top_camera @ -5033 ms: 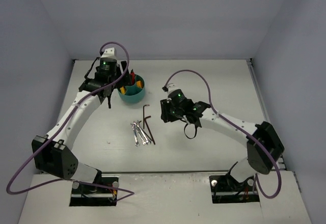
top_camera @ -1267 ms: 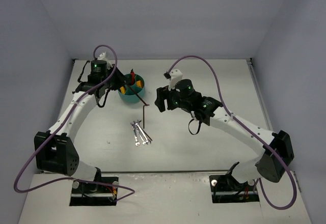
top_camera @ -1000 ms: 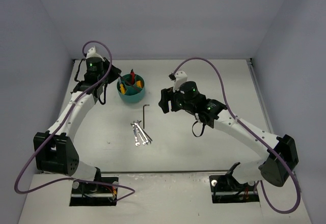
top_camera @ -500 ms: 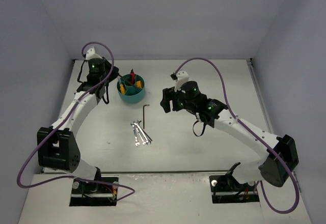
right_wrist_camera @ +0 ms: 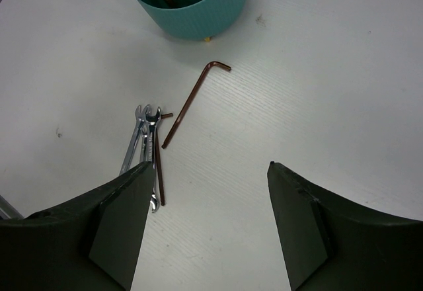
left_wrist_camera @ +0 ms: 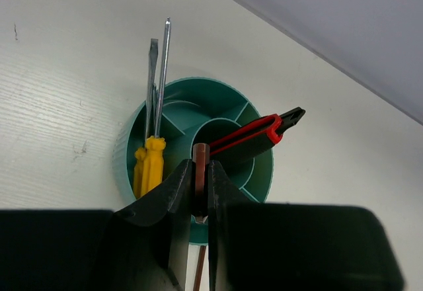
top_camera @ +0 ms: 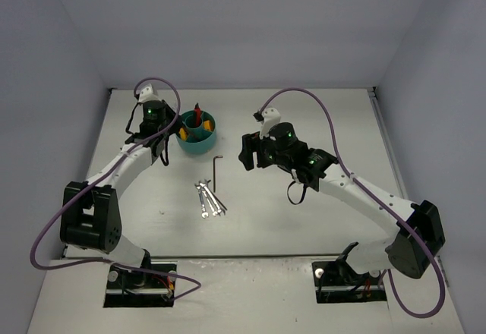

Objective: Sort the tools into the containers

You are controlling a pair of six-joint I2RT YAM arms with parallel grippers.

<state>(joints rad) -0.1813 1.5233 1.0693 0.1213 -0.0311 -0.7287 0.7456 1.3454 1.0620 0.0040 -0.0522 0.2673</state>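
Note:
The teal container (left_wrist_camera: 125, 152) holds two yellow-handled screwdrivers (left_wrist_camera: 149, 165) and a red-handled tool (left_wrist_camera: 248, 139), the screwdrivers sharing one compartment. My left gripper (left_wrist_camera: 200, 192) is shut on a thin brown hex key (left_wrist_camera: 200, 162), whose tip shows in front of the container's central ring. From above, the left gripper (top_camera: 162, 152) hangs just left of the container (top_camera: 196, 146). On the table lie a hex key (right_wrist_camera: 195, 99), silver wrenches (right_wrist_camera: 142, 142) and a second hex key (right_wrist_camera: 158, 172) beside them. My right gripper (right_wrist_camera: 208, 192) is open above the table, right of these tools.
The loose tools (top_camera: 213, 193) lie mid-table, in front of the container. The right gripper (top_camera: 244, 152) hovers right of the lone hex key (top_camera: 216, 168). Grey walls close the table at the back and both sides.
The left wrist has swung from the back left towards the container's left side, now shut on the hex key. The right arm has risen and its gripper has opened wider.

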